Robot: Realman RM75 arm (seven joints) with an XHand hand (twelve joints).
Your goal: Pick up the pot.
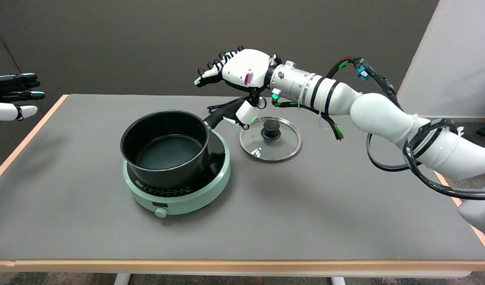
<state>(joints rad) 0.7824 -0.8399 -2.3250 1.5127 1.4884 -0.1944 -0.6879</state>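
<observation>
While fingers spread, hand (238,75) thumb near pot (167,148) handle.

— Where is the right hand (242,73)?
— Above the black handle (224,111) of the black metal pot (165,148), fingers spread, thumb beside it.
— And the round glass lid (271,138)?
— Just below the hand's wrist.
</observation>
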